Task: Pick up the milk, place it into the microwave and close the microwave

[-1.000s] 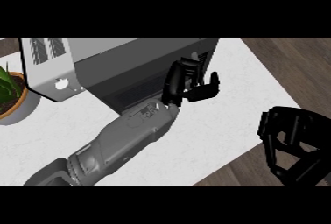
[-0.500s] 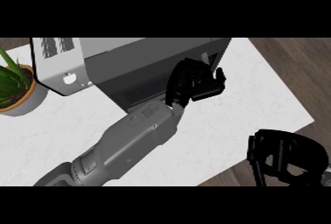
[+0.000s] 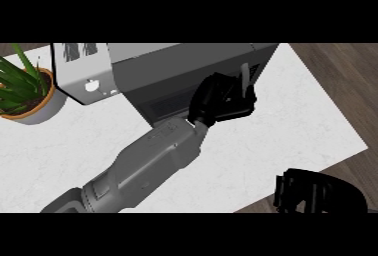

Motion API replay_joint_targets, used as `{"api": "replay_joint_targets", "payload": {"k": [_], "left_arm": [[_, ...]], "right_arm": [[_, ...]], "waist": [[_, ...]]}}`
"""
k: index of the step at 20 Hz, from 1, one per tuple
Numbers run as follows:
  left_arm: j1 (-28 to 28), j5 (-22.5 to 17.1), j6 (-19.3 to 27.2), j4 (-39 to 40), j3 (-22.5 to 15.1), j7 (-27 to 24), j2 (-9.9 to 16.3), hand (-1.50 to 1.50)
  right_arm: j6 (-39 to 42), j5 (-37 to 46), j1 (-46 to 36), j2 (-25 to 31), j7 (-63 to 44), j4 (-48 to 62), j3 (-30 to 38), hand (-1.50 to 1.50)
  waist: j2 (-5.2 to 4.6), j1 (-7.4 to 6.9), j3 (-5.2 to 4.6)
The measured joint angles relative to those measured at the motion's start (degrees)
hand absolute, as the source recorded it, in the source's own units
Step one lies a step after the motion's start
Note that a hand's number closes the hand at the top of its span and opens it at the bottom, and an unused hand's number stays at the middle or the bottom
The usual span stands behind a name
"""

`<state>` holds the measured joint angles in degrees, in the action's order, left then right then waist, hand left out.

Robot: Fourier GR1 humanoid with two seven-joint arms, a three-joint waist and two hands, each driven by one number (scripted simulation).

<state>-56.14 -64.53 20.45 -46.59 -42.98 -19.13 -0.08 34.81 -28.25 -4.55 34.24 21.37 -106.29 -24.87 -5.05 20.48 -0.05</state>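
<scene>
Left hand (image 3: 221,100), fingers curled, has pressed closer against the microwave (image 3: 170,70) door; right hand (image 3: 314,192) sank lower, fingers unclear.

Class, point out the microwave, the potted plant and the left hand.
microwave (image 3: 173,65), head view, its grey top.
potted plant (image 3: 21,90), head view, its green leaves.
left hand (image 3: 220,99), head view, back of the hand against the microwave.
</scene>
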Motion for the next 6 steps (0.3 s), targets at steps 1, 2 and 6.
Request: {"api": "replay_joint_targets", "payload": {"k": [1, 2, 6], "left_arm": [[0.24, -0.23, -1.04, 0.15, -0.22, -0.3, 0.0, 1.5], [0.36, -0.56, -2.09, 0.36, -0.33, -0.41, 0.0, 1.5], [1.03, -1.35, -5.44, 1.38, -0.97, -1.47, 0.01, 1.5]], "right_arm": [[-0.48, 0.27, 0.49, -0.28, -0.08, -0.64, -0.32, 1.5], [-0.93, 0.49, 1.05, -0.55, -0.15, -1.31, -0.67, 1.5], [-2.73, 1.87, 3.16, -1.42, -0.5, -3.98, -2.06, 1.5]], "waist": [[0.05, -0.29, -0.02], [0.12, -0.54, -0.04], [0.44, -1.28, -0.08]]}}
